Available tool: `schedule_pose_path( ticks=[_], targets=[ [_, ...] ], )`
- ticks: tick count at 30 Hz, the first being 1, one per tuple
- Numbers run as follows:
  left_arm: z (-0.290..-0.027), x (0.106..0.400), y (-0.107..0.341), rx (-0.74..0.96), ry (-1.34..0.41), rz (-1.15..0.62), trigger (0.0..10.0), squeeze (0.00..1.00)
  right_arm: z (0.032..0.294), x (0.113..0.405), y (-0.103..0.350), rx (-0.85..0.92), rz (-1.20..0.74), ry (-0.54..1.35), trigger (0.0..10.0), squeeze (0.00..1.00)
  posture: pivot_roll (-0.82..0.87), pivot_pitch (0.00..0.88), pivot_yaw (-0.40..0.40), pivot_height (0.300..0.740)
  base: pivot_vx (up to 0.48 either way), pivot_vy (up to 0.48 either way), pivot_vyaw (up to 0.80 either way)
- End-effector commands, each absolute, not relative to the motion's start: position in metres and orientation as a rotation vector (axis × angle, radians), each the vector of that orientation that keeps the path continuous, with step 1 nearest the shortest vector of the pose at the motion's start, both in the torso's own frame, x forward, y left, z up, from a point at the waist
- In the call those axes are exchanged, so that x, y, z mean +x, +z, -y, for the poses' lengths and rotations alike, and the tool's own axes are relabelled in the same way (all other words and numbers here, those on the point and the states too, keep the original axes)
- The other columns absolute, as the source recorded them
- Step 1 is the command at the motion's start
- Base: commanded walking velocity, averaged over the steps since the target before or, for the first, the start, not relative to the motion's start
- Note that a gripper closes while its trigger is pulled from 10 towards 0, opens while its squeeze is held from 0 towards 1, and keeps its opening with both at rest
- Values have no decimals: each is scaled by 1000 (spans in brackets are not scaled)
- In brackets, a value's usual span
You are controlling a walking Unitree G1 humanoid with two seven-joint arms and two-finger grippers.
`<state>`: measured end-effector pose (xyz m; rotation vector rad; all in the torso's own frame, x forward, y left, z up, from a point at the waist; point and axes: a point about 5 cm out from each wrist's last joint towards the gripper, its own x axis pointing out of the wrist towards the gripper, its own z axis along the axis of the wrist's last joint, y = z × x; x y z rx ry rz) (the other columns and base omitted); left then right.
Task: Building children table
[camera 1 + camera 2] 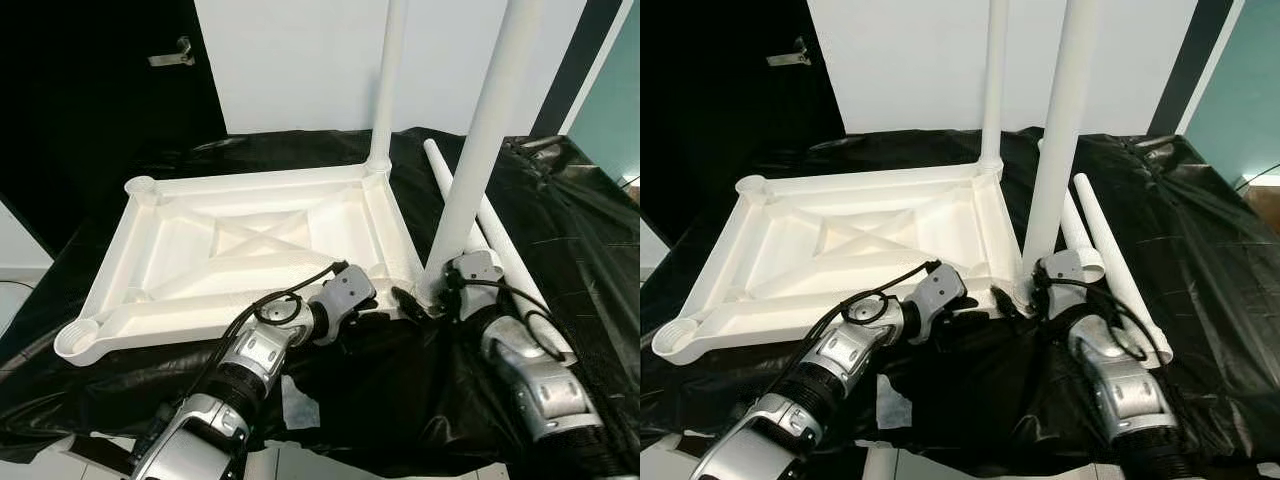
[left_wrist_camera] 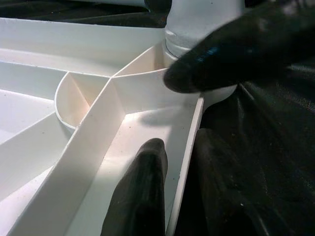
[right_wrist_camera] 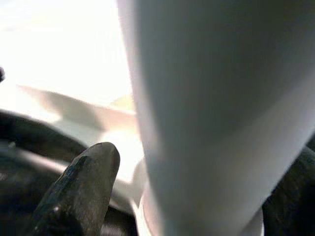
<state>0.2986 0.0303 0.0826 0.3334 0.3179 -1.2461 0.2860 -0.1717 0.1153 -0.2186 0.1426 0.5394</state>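
From my seat the upturned tabletop (image 1: 250, 250) looks like moulded white plastic, smooth and faintly satin, its ribs catching soft light. The legs (image 1: 480, 150) look like the same white plastic, matt. Beneath lies a black sheet (image 1: 560, 210), thin crinkled plastic with a glossy sheen. My arms (image 1: 530, 380) appear brushed silver metal; their fingers (image 2: 140, 196) are dull black, slightly scuffed.

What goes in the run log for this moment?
tabletop upside down on black sheet | near leg upright in corner socket | right hand around leg base | left hand at tabletop rim | spare legs lying
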Motion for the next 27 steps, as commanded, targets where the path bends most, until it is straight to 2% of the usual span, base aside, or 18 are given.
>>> schedule_pose_path(
  ticks=[1, 3, 9, 10, 11, 12, 17, 23, 24, 27],
  targets=[
    [-40, 268, 31, 307, -1307, -595, 10000, 0, 173, 288, 116, -250, -135, 571, 10000, 0, -63, 0, -3, 740, 0, 0, 0],
    [-41, 269, 30, 307, -1304, -596, 10000, 0, 176, 291, 117, -315, -132, 611, 10000, 0, -59, 0, -4, 740, 0, 0, 0],
    [-41, 270, 31, 308, -1298, -593, 10000, 0, 175, 292, 119, -360, -141, 683, 10000, 0, -59, 0, -4, 740, 0, 0, 0],
    [-41, 271, 32, 308, -1296, -592, 10000, 0, 175, 293, 120, -372, -138, 700, 2745, 0, -52, 0, -5, 740, 0, 0, 0],
    [-41, 271, 32, 308, -1296, -592, 10000, 0, 175, 293, 120, -372, -138, 700, 2745, 0, -52, 0, -5, 740, 0, 0, 0],
    [-42, 271, 32, 308, -1294, -591, 10000, 0, 174, 294, 122, -378, -135, 713, 235, 0, -49, 0, -7, 740, 0, 0, 0],
    [-43, 271, 32, 308, -1291, -591, 10000, 0, 175, 294, 125, -384, -140, 764, 0, 0, -48, 0, -6, 740, 0, 0, 0],
    [-43, 271, 32, 308, -1292, -591, 10000, 0, 172, 291, 124, -303, -140, 791, 0, 0, -49, 0, -3, 740, 0, 0, 0],
    [-43, 271, 32, 309, -1293, -590, 10000, 0, 168, 289, 121, -222, -136, 770, 0, 0, -50, 0, -2, 740, 0, 0, 0],
    [-43, 272, 33, 310, -1294, -589, 10000, 0, 161, 288, 117, -137, -110, 688, 0, 0, -50, 0, -4, 740, 0, 0, 0]
  ],
)
